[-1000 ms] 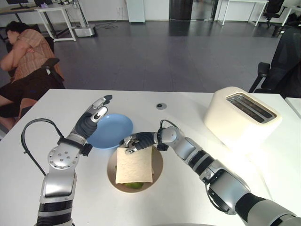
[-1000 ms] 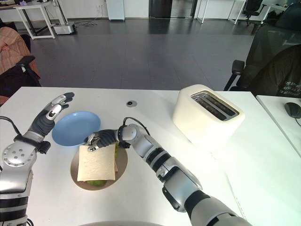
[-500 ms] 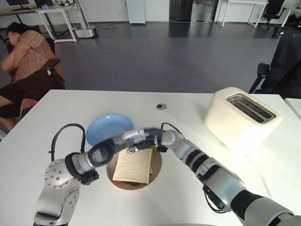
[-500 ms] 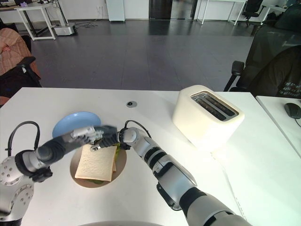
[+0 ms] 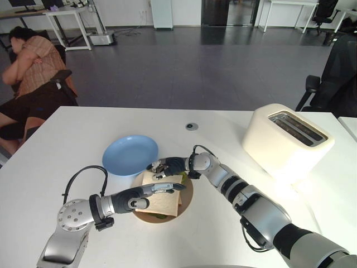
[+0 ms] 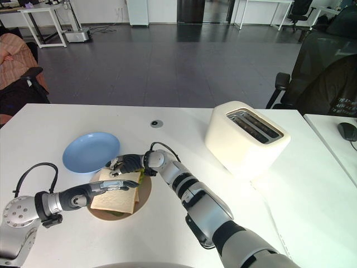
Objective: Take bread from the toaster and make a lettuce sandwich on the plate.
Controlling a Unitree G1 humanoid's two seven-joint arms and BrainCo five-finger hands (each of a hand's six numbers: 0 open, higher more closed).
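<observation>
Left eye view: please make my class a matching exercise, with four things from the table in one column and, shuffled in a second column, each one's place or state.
Column one
1. blue plate
2. toaster
3. top bread slice
4. left robot hand

Column two
A. lies flat on the brown plate
B. cream-white, stands at the right side of the table
C. is stretched out above the top bread slice
D. holds nothing, just behind the brown plate

Pairs: 1-D, 2-B, 3-A, 4-C
</observation>
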